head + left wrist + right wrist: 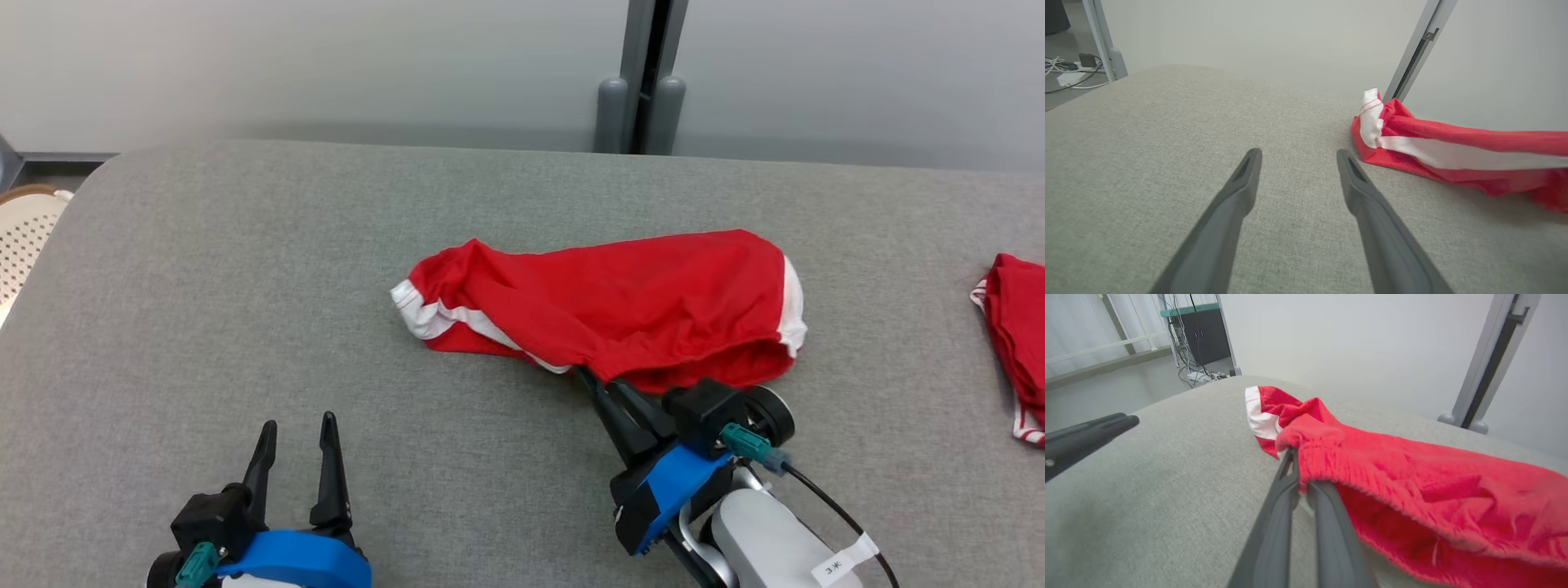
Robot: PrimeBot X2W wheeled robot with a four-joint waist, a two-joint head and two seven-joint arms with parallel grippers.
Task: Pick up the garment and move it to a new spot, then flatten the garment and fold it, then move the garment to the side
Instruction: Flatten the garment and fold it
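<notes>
head view — garment [637, 302] hides the clamped tips of the right gripper [594, 385].

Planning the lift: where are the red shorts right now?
Head view: the red shorts lie at the centre of the grey table, their near edge pinched by the right end effector.

- Grey woven tabletop [245, 269], rounded at the far left corner.
- Behind it, plain pale wall [326, 65], evenly lit.
- Grey upright post [641, 49] on two rounded feet, against that wall.
- Dark cabinet [1202, 332] and loose cables [1069, 75] on the grey floor [1126, 384].
</notes>
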